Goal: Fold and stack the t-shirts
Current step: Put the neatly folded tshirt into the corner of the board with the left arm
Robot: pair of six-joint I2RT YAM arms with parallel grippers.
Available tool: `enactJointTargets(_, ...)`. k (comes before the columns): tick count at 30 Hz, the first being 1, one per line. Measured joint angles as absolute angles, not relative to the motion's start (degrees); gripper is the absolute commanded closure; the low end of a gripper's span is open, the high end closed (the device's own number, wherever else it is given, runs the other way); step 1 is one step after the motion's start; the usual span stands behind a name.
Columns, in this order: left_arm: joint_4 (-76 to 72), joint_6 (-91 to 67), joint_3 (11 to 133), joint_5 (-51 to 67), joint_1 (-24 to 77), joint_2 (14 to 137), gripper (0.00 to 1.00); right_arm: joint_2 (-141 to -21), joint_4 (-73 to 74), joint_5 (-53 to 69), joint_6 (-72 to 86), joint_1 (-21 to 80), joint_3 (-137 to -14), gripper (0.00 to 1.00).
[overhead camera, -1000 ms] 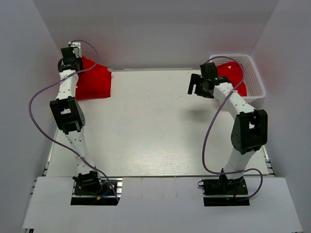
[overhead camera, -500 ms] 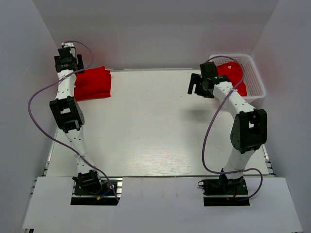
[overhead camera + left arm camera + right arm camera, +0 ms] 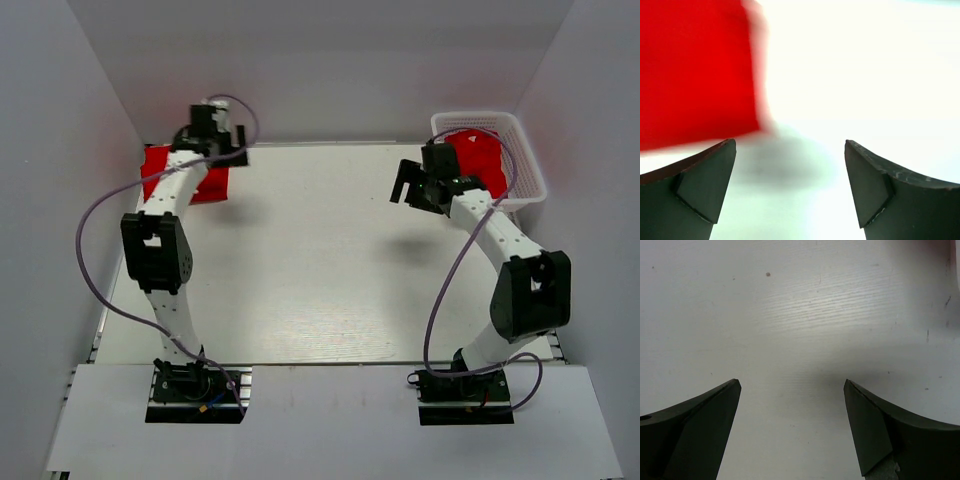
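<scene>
A folded red t-shirt (image 3: pixel 153 168) lies at the table's back left corner, partly hidden under my left arm. My left gripper (image 3: pixel 228 148) hangs just right of it, open and empty. In the left wrist view the shirt (image 3: pixel 695 70) is a blurred red block at upper left, beyond the open gripper (image 3: pixel 790 145). Another red t-shirt (image 3: pixel 478 155) lies crumpled in the white mesh basket (image 3: pixel 530 170) at the back right. My right gripper (image 3: pixel 408 188) hovers left of the basket, open; in its wrist view the gripper (image 3: pixel 790 382) has only bare table between its fingers.
White walls close in the table at the back and on both sides. Purple cables loop out from each arm. The white tabletop (image 3: pixel 320 250) stretches between the two arms.
My left gripper opened and let go of the folded shirt, then swung right, away from the back left corner. The right arm shifted slightly to the right.
</scene>
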State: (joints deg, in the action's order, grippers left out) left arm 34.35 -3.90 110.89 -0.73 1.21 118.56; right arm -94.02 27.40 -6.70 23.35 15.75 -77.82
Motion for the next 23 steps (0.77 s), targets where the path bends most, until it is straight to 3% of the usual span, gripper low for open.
enactJointTargets(5, 30.83, -11.51, 86.74, 1.06, 16.84, 103.50, 0.00, -85.21, 23.16, -5.76, 24.08, 15.70, -66.83, 0.10)
enactJointTargets(9, 31.05, -17.67, 74.70, 0.05, 23.20, 95.39, 0.00, -79.48, 20.56, -2.44, 25.58, 15.68, -58.87, 0.10)
enactJointTargets(14, 31.03, -21.61, 72.66, -4.80, 26.17, 93.73, 0.00, -76.34, 17.15, 1.13, 26.70, 15.59, -52.49, 0.10)
enactJointTargets(23, 32.45, -22.96, 74.35, -10.41, 30.17, 93.73, 0.00, -76.31, 15.99, 1.52, 26.41, 15.62, -52.40, 0.10)
